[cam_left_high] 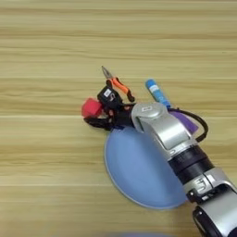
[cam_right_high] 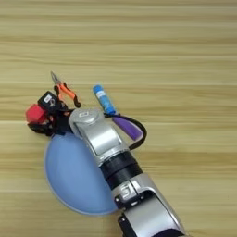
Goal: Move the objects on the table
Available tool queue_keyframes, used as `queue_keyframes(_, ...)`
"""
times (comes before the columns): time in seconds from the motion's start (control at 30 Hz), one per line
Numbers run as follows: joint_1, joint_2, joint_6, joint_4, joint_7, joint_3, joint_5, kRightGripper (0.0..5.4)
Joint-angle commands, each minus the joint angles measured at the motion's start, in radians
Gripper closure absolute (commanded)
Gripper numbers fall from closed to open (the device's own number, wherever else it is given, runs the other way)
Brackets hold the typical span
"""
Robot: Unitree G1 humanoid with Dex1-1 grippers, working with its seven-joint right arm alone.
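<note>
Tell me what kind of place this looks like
Probably a robot test bench rather than a home: a bare wooden table carries only practice props, such as a red cube, pliers and a blue plate, under the right gripper.

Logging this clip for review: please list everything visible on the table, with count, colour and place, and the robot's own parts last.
Cube: one, red, left of the plate's upper rim, between the gripper's fingers.
Pliers: one, orange-and-black handles, metal tip pointing up-left, just above the gripper.
Tube-shaped stick: one, blue with white label, right of the pliers, lower end hidden by the arm.
Flat block: one, purple, beside the forearm, partly hidden.
Plate: one, light blue, round, under the forearm.
Table: light wood, striped grain.
Right gripper: black fingers around the cube.
Forearm: silver, from lower right.
</note>
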Motion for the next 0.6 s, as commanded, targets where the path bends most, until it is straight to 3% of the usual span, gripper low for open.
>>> queue_keyframes(0.03, -0.065, 0.002, -0.009, -0.103, -0.014, -0.031, 0.018, 1.59)
queue_keyframes(0.4, -0.089, -0.047, 0.072, -0.295, -0.01, -0.126, 0.075, 0.53)
queue_keyframes(0.6, -0.093, -0.132, 0.094, -0.347, 0.023, -0.218, 0.128, 0.02)
